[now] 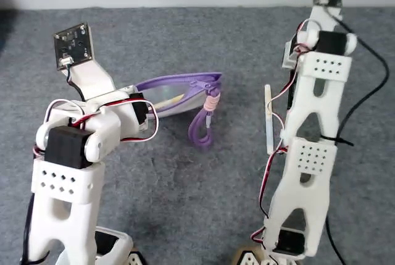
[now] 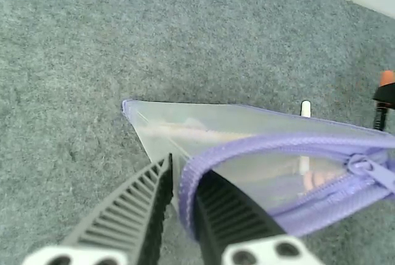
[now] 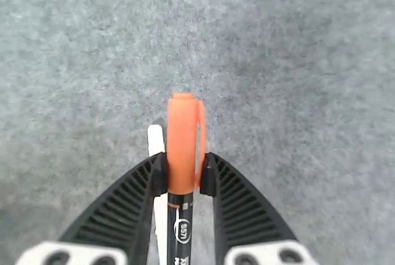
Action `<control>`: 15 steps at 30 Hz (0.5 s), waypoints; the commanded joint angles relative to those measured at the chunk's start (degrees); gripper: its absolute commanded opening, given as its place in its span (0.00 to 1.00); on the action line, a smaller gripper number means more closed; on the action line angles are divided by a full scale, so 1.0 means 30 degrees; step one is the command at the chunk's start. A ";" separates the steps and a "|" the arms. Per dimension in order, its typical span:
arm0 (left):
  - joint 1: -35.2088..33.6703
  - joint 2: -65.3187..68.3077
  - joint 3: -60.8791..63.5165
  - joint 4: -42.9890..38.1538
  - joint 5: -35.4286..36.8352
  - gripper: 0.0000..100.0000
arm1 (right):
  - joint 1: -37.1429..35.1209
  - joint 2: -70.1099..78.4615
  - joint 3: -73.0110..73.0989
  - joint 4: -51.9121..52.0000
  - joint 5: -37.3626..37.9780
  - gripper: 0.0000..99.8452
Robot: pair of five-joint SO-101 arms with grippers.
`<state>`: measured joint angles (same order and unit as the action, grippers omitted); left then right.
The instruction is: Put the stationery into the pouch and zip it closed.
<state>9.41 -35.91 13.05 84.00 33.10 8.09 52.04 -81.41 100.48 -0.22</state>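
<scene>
Both jaws are closed tight: left gripper [image 2: 184, 170] pinching the clear purple-zippered plastic pouch [image 2: 247, 126] edge, right gripper [image 3: 184, 161] clamping an orange-capped black marker [image 3: 183, 129].

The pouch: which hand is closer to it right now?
Left. The left hand grips the pouch by its zipper edge; the right hand holds an orange-capped pen, apart from the pouch.

L arm [image 1: 65, 172] fwd, jaws clamped, R arm [image 1: 311, 154] same
</scene>
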 commanded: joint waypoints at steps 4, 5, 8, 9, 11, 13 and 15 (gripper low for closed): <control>0.0147 -0.0088 -0.0718 -0.0645 0.0176 0.01 | -0.1128 -0.9919 0.7941 0.0835 0.0205 0.01; 0.0147 -0.0088 -0.0718 -0.0645 0.0176 0.01 | -0.1333 -1.1267 0.9377 0.0835 0.0205 0.01; 0.0147 -0.0088 -0.0718 -0.0645 0.0176 0.01 | -0.2125 -1.4960 1.2923 0.0777 0.0029 0.01; 0.0147 -0.0088 -0.0718 -0.0645 0.0176 0.01 | -0.2388 -1.6073 1.3832 0.0777 -0.0117 0.01; 0.0147 -0.0088 -0.0718 -0.0645 0.0176 0.01 | -0.3062 -1.8037 1.5004 0.0747 -0.0791 0.01; 0.0147 -0.0088 -0.0718 -0.0645 0.0176 0.01 | -0.3853 -1.9531 1.5619 0.0718 -0.1260 0.01; 0.0147 -0.0088 -0.0718 -0.0674 0.0176 0.01 | -0.4703 -2.0674 1.5736 0.0308 -0.1934 0.01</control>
<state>9.41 -35.91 13.05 84.00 33.10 -2.81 -2.29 -34.81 100.48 -3.30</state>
